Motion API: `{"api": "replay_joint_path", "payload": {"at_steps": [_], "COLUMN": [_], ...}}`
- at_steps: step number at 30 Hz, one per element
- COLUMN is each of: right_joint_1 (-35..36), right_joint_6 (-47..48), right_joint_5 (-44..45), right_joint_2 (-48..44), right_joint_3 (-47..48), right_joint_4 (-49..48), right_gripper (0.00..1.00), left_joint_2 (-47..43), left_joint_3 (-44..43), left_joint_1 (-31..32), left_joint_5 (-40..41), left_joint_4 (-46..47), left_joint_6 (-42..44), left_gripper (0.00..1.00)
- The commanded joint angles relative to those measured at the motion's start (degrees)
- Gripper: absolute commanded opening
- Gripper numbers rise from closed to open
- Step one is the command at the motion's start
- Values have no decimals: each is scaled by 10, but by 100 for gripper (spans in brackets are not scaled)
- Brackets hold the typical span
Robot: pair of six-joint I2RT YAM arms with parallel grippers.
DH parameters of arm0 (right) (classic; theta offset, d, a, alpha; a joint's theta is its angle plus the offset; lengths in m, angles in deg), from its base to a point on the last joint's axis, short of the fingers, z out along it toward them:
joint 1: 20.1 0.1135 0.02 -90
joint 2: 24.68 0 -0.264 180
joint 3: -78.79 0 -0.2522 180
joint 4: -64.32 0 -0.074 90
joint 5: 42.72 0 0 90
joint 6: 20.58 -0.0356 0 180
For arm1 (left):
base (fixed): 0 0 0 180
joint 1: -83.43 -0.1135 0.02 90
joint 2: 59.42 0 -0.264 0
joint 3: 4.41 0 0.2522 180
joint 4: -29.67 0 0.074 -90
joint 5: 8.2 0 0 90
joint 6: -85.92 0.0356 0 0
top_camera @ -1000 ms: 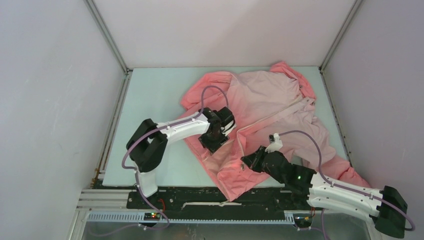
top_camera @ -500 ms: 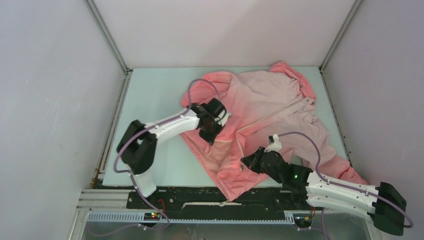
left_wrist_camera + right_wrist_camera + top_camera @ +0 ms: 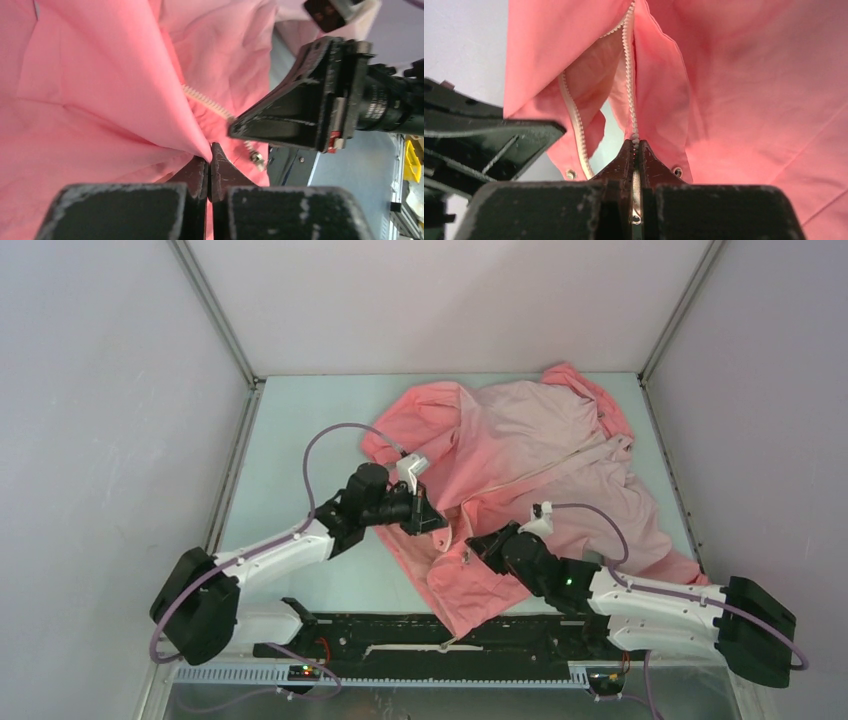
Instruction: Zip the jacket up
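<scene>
The jacket (image 3: 520, 440) lies spread over the right half of the table, coral pink fading to pale pink, its hem at the near side. My left gripper (image 3: 427, 522) is shut on a fold of the jacket's fabric (image 3: 165, 115) near the hem. My right gripper (image 3: 472, 544) is shut on the zipper (image 3: 628, 75) at its lower end, and the light teeth run up out of the fingertips. The zipper's other row (image 3: 574, 130) hangs apart to the left, so the front is open here. The two grippers are close together, and the right gripper's fingers (image 3: 300, 110) show in the left wrist view.
The pale green table (image 3: 300, 440) shows bare left of the jacket. White enclosure walls stand on three sides with metal posts at the corners. A black base rail (image 3: 400, 625) runs along the near edge. Metal snaps (image 3: 678, 171) sit on the hem.
My left gripper has shut on the jacket fabric, and the left gripper has moved up. My right gripper has shifted slightly left, holding the zipper.
</scene>
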Motion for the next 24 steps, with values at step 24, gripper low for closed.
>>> {"api": "replay_joint_path", "payload": {"at_steps": [24], "right_joint_1": [90], "right_joint_6": [147], "right_joint_5": [167], "right_joint_2": [-53], "right_joint_3": [-102], "right_joint_4": [-351], "right_gripper": [0], "left_joint_2": [-90], "left_joint_3": [123], "left_joint_1": [49], "left_joint_5": [79], "left_joint_4": [338], "left_joint_6": [-106], "left_gripper": [0]}}
